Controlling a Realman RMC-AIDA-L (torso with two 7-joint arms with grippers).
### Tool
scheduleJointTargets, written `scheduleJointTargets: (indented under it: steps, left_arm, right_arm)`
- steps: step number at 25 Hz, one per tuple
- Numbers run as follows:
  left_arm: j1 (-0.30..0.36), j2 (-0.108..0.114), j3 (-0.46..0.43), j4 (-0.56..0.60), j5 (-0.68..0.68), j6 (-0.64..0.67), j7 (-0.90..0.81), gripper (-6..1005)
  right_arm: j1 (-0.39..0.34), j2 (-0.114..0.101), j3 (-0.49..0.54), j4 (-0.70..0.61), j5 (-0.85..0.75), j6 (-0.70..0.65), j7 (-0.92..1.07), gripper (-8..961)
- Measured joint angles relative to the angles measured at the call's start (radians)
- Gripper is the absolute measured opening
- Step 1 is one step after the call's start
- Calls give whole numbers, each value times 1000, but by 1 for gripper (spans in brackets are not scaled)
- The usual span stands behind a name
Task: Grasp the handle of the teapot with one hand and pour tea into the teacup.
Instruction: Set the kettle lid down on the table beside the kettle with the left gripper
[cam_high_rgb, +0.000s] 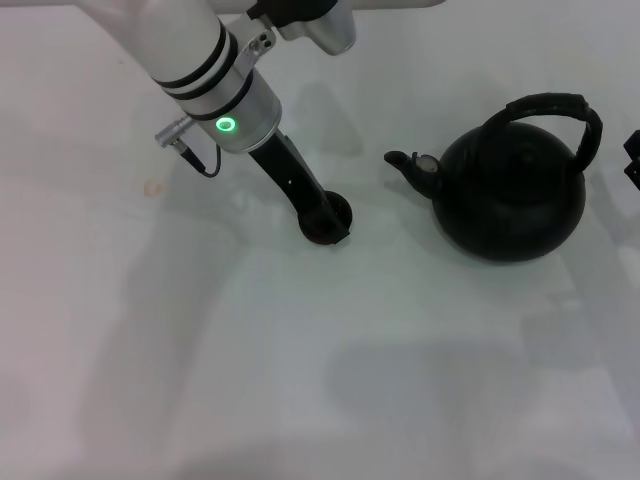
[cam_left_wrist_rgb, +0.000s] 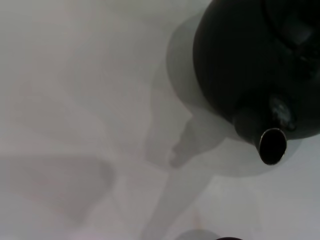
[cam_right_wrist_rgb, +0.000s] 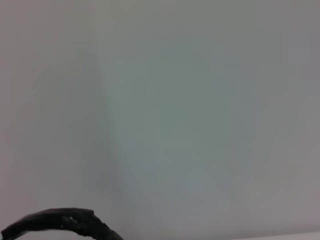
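The teapot (cam_high_rgb: 510, 200) is a large round matte black pot standing right of centre on the white table, its short spout (cam_high_rgb: 405, 162) pointing left. Its arched black handle (cam_high_rgb: 555, 103) stands upright over the lid. The tiny black teacup (cam_high_rgb: 345, 208) sits left of the spout, partly covered by my left gripper (cam_high_rgb: 324, 227), which reaches down onto it. My right gripper (cam_high_rgb: 634, 160) shows only as a dark sliver at the right edge, beside the handle. The left wrist view shows the teapot (cam_left_wrist_rgb: 240, 60) and its spout opening (cam_left_wrist_rgb: 272, 145). The right wrist view shows a piece of the handle (cam_right_wrist_rgb: 55, 222).
The white table (cam_high_rgb: 300, 380) stretches to the front and left. A small brownish stain (cam_high_rgb: 152, 186) marks it at the left. My left arm's silver wrist with a green light (cam_high_rgb: 226, 125) hangs over the back left.
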Motion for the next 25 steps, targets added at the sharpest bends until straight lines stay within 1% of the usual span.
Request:
scheduleJointTargets:
  steps: [25]
  left_arm:
    - [5,0,-1,1,13,2,-6,694]
  right_arm:
    - [-2,0,2,-1,0,0,0,875]
